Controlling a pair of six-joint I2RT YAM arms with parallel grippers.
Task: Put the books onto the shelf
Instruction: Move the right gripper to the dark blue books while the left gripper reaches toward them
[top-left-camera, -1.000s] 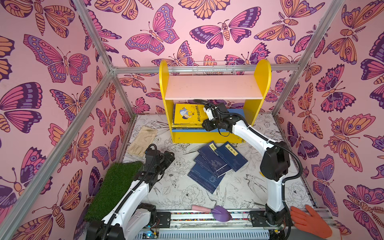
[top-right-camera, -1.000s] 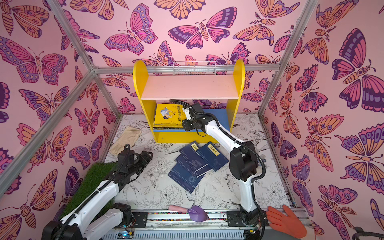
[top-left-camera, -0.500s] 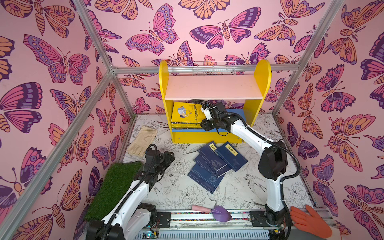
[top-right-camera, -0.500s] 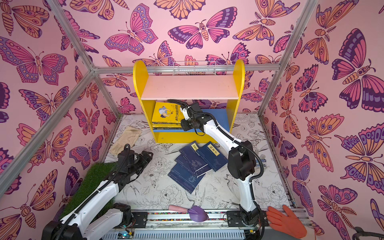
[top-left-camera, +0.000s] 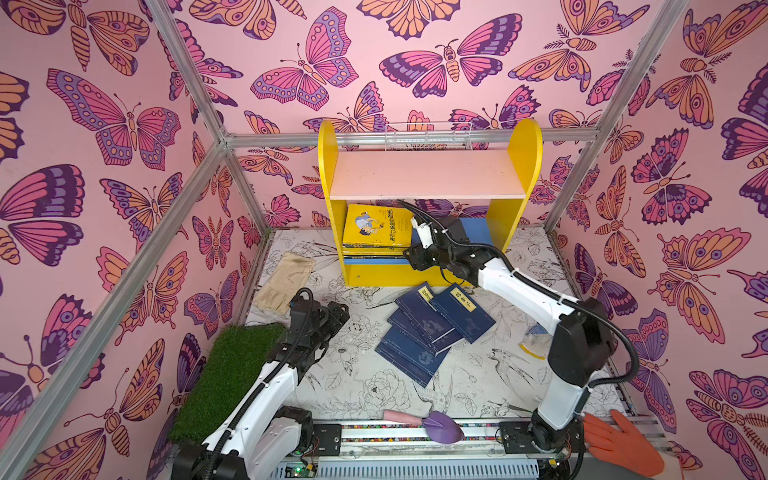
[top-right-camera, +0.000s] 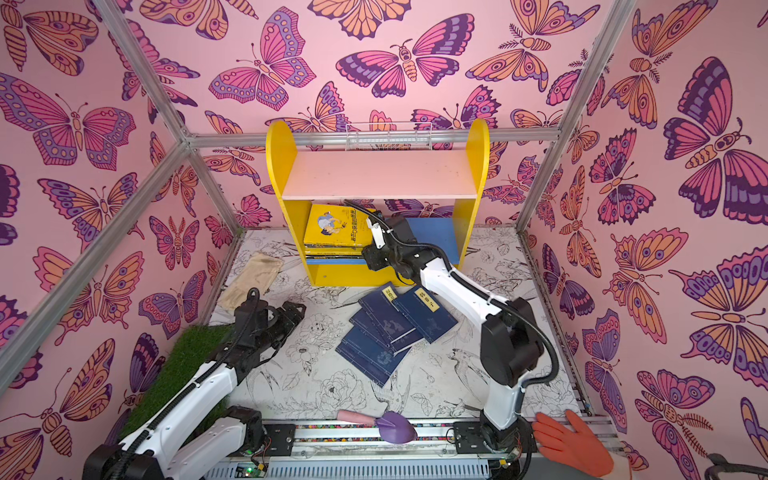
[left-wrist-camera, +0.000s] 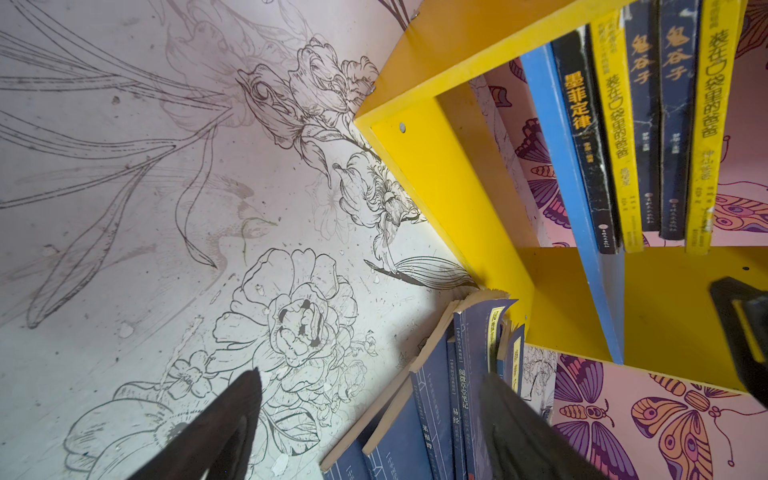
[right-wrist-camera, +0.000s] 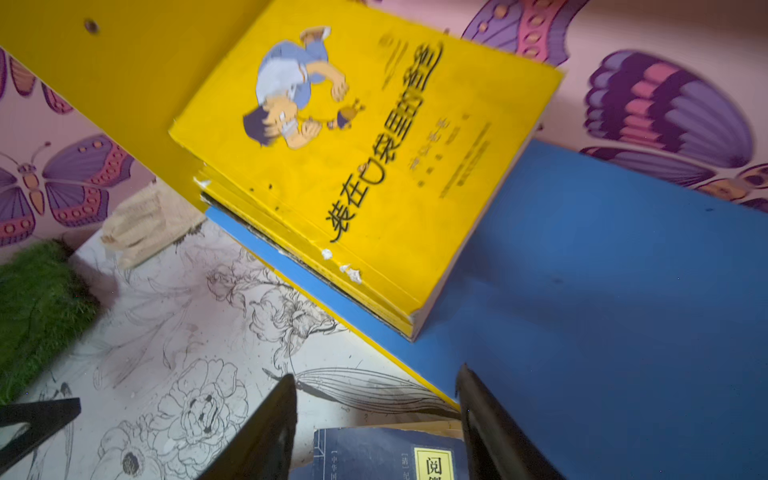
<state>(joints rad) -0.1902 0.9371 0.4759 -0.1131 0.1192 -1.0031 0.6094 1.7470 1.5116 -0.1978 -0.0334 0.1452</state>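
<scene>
Shelf (top-left-camera: 525, 141) upper board (top-left-camera: 428, 172): bare, open from front. Lower bay: L half taken by flat book stack (top-left-camera: 378, 226); R half of blue board (top-left-camera: 482, 232) free, but right gripper (right-wrist-camera: 376, 374), jaws apart, sits at bay front. Floor (top-left-camera: 357, 291) just in front: fanned navy books (top-left-camera: 432, 328) in the way.

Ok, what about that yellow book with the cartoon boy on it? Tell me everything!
The yellow paperback lies cover up, topping a small stack of books on the shelf's blue lower board, near the yellow side panel. Its cover shows a cartoon boy and a black Chinese title; the spine corners are scuffed white. The open right gripper is nearby, not touching it.
</scene>
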